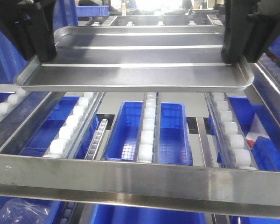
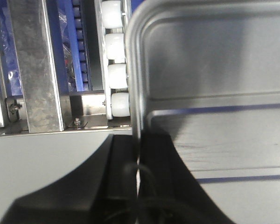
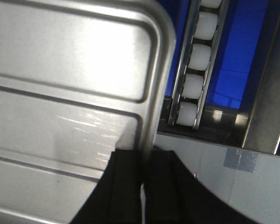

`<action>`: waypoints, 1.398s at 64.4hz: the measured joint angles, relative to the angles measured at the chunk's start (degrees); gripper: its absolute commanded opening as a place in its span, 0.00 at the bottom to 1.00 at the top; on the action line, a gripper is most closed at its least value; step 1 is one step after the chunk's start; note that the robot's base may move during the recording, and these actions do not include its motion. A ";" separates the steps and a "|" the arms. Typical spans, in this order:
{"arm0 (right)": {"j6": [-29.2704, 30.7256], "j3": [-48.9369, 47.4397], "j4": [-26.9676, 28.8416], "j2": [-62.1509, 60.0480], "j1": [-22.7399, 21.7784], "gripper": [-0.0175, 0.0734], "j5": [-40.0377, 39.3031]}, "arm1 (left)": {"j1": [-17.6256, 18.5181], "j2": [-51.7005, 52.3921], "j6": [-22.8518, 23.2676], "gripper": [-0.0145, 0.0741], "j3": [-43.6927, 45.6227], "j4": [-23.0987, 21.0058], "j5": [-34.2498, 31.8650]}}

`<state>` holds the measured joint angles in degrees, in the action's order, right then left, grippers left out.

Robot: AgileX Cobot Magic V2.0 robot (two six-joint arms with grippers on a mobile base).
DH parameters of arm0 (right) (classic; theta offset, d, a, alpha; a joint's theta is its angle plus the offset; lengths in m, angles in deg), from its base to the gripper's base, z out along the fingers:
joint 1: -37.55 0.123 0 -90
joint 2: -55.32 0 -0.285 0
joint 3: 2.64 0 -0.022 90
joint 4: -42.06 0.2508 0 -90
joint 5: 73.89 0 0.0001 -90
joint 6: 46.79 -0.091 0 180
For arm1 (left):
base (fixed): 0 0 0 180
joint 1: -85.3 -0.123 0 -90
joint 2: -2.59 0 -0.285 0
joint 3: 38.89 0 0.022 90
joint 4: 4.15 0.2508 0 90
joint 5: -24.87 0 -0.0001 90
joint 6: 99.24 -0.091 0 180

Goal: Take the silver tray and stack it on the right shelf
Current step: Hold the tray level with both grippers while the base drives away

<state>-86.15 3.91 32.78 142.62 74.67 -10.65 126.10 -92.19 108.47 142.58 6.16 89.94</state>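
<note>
The tray (image 1: 130, 51) hangs level across the upper half of the front view, above the shelf (image 1: 140, 173) and not resting on it yet. One tray, two tools. The left tool (image 2: 137, 142) and right tool (image 3: 143, 161) each pinch a side rim, one finger inside and one outside, which I'd guess keeps it flat for setting down. I count five roller rails (image 1: 147, 126), plus one whole blue bin (image 1: 170, 135) lower centre.

The right shelf (image 1: 23, 123) has a wide steel front bar (image 1: 140, 175) and sloping rails of white rollers (image 1: 148, 125)
</note>
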 measured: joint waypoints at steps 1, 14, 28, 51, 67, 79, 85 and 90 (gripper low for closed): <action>0.00 0.00 0.00 0.00 0.00 0.26 0.00 | 0.00 0.00 0.00 0.06 0.00 0.00 0.00; 0.08 0.00 0.00 0.00 0.00 0.26 0.00 | 0.00 0.00 0.00 0.06 0.00 0.00 0.00; 0.08 0.00 0.09 0.00 0.02 0.26 0.00 | 0.00 0.00 0.00 0.06 0.00 0.00 0.14; 0.08 0.00 0.09 0.00 0.02 0.26 0.00 | 0.00 0.08 0.00 0.06 0.00 0.00 0.23; 0.08 0.00 0.09 0.00 0.02 0.26 0.00 | 0.00 0.08 0.00 0.06 0.00 0.00 0.23; 0.08 0.00 0.09 0.00 0.02 0.26 0.00 | 0.00 0.08 0.00 0.06 0.00 0.00 0.23; 0.08 0.09 0.09 0.00 0.02 0.26 0.00 | 0.00 0.08 0.00 0.06 0.00 0.00 0.23; 0.08 0.09 0.09 0.00 0.02 0.26 0.00 | 0.00 0.08 0.00 0.06 0.00 0.00 0.23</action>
<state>-86.07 4.00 32.87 142.62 74.70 -10.65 126.10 -92.12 108.47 142.58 6.16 90.17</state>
